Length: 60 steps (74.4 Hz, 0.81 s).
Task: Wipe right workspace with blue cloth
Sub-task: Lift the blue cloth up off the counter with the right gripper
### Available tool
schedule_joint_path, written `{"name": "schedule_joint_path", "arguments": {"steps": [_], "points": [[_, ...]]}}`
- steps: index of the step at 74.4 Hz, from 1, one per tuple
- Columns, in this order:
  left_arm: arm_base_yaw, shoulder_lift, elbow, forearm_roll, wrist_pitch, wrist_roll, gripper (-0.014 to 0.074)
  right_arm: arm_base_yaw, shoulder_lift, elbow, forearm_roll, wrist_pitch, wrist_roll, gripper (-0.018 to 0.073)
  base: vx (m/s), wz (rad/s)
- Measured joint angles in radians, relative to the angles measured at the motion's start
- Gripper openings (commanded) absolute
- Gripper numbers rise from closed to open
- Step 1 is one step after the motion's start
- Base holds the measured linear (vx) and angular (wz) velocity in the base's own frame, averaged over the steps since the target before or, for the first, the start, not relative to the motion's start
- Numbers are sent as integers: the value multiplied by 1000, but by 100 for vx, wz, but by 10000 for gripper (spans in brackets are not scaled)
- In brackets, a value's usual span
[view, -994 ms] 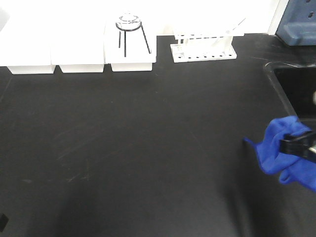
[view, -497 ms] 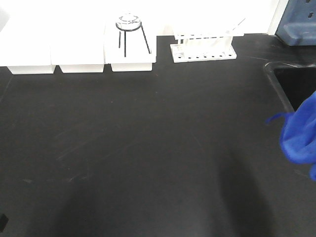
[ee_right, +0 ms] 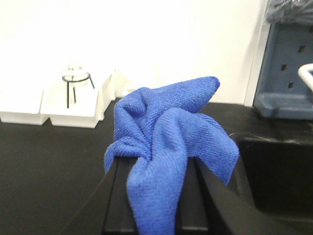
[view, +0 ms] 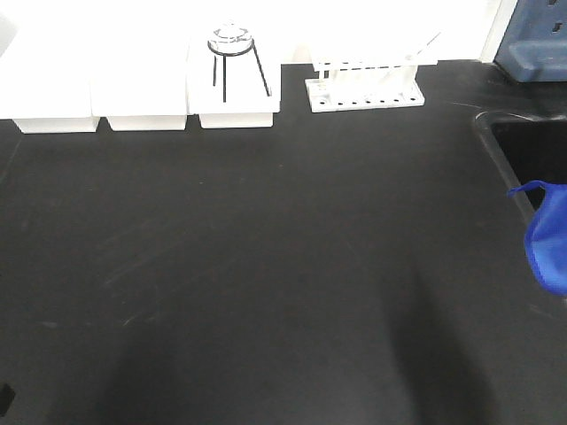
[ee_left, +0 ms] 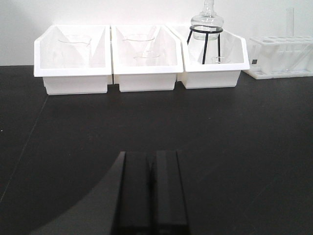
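Where the cloth is: the small royal-blue microfibre cloth (ee_right: 166,142) is bunched between the two black fingers of the right hand (ee_right: 155,169), with its folds spilling up over them. The front view shows it only at the far right edge (view: 549,243), its thin loop poking out to the left.
Right hand: clamped on the cloth near its middle, probably so that a loose wad is free to serve as a wiping pad.
Height: the cloth looks held clear of the matte black counter (view: 266,266), not pressed to it, so no wiping contact is made yet.
Right workspace: the right part of the counter, beside the basin, shown in the front and right wrist views.
Basin: a recessed black basin (view: 532,146) is set into the counter, just beside the cloth.
Left hand (ee_left: 149,156): fingers pressed together with nothing between them, low over the counter and well apart from the cloth, likely parked out of the way.
Back row: three white plastic bins (ee_left: 73,73) line the wall, and the rightmost holds a round glass flask on a black wire tripod (ee_left: 207,24). A white test-tube rack (view: 363,88) stands beside them.
Corner: a blue-grey plastic box (ee_right: 288,68) stands behind the basin.
Stage: the cloth is in hand and wiping has not begun.
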<state>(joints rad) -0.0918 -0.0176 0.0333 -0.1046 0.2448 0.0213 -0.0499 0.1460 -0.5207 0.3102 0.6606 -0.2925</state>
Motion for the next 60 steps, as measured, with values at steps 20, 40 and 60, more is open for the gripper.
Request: {"name": "schedule_joint_path", "arguments": {"steps": [20,40,60], "points": [[0,0,0,0,0,0,-6,-1,-55,221,0,-160,0,-4,0,0],[0,0,0,0,0,0,-6,-1,-55,233,4,-260,-1,-4,0,0],[0,0,0,0,0,0,-6,-1,-55,233,6,-263,-1,-4,0,0]]}}
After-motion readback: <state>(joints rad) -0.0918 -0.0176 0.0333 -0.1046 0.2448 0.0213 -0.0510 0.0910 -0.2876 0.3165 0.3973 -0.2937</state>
